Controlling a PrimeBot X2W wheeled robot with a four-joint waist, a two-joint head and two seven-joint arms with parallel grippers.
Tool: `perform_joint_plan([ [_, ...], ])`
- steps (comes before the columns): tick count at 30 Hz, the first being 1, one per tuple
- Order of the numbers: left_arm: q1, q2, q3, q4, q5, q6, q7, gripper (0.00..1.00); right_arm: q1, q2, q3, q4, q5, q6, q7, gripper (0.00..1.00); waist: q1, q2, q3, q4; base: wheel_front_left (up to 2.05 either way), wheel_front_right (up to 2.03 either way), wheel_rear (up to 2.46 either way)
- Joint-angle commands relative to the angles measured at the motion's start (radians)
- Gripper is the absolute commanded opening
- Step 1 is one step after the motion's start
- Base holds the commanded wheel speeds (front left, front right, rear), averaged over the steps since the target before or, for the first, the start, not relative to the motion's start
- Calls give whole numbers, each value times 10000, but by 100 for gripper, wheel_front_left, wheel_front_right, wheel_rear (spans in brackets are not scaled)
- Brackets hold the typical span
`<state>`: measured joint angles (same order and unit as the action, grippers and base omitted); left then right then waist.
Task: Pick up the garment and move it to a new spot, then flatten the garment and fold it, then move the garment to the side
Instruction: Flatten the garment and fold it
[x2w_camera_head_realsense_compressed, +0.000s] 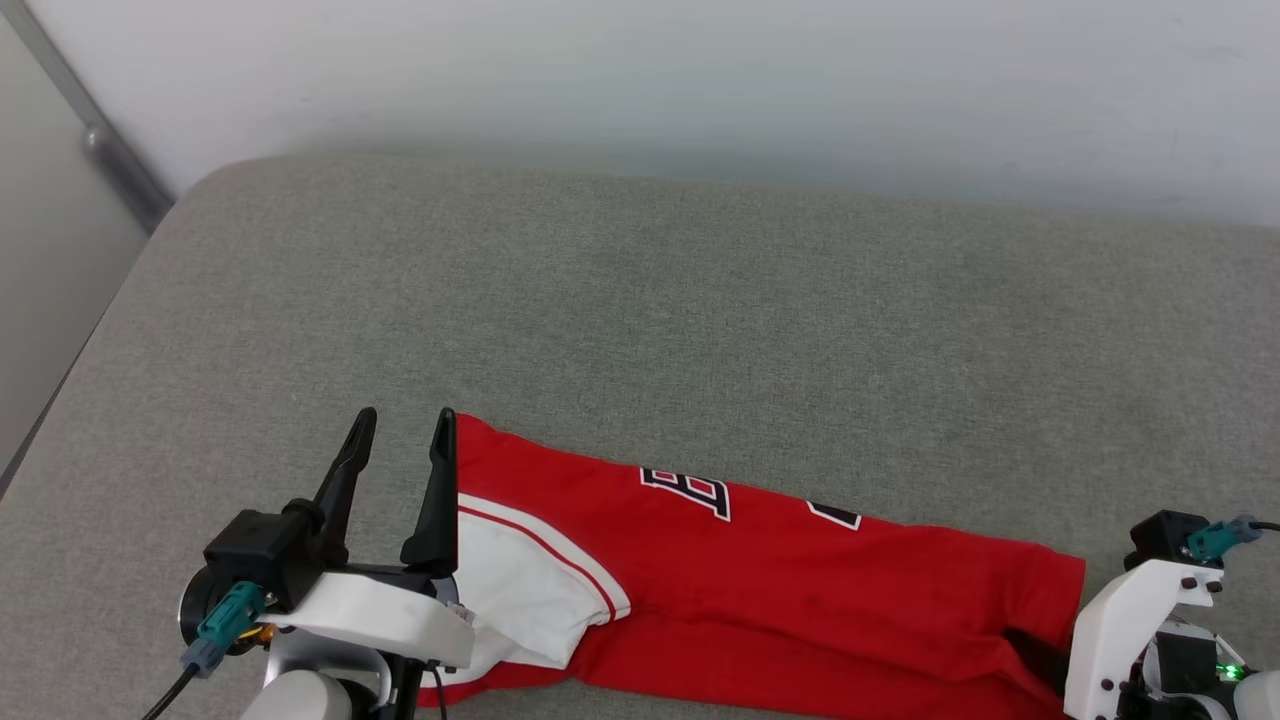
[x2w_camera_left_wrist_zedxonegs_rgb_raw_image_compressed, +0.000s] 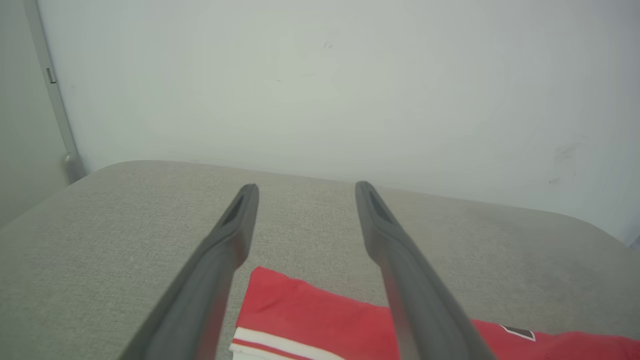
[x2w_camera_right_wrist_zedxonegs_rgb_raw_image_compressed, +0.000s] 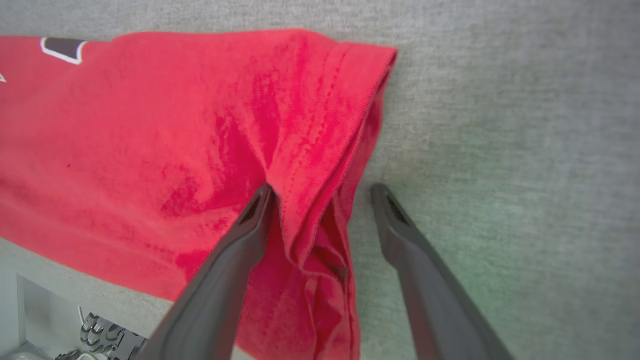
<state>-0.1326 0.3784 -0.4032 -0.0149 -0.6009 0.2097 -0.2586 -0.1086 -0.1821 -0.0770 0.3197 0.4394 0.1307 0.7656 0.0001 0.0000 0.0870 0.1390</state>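
Here's the thin red jersey shirt (x2w_camera_head_realsense_compressed: 800, 590) with its white, stripe-trimmed short sleeve, lying as a long narrow band along the near edge of the grey woven-fabric surface (x2w_camera_head_realsense_compressed: 640, 300). Only slivers of the black lettering peek out at the far edge. It looks already flattened and folded once lengthwise. The left claw (x2w_camera_head_realsense_compressed: 407, 415) is spread wide and holds nothing, poised at the sleeve end. The right claw (x2w_camera_right_wrist_zedxonegs_rgb_raw_image_compressed: 322, 187) is spread just as wide at the hem end. One finger rests against a raised ridge of red cloth and the other is over bare grey, with nothing pinched. I'd say a crosswise fold comes next, then the move to the side.
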Motion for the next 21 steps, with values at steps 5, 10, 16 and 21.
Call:
perform_joint_plan([
  [5,84,50,-57,88,64,7,-19,100,0,88,491,407,348,11,116,0,-1,0,-186,-8,0,0,0],
  [10,305,147,-144,149,72,35,92,100,-89,-280,548,174,461,-2,-89,0,-1,0,-533,-134,0,0,0],
  [16,640,250,-148,72,-10,177,234,100,-64,-683,324,-163,430,-4,-137,0,-1,0,-943,-419,0,0,0],
  [21,802,282,-90,-67,-28,331,234,100,139,-870,-748,-362,273,-4,90,0,-1,0,-1048,-712,0,0,0],
])
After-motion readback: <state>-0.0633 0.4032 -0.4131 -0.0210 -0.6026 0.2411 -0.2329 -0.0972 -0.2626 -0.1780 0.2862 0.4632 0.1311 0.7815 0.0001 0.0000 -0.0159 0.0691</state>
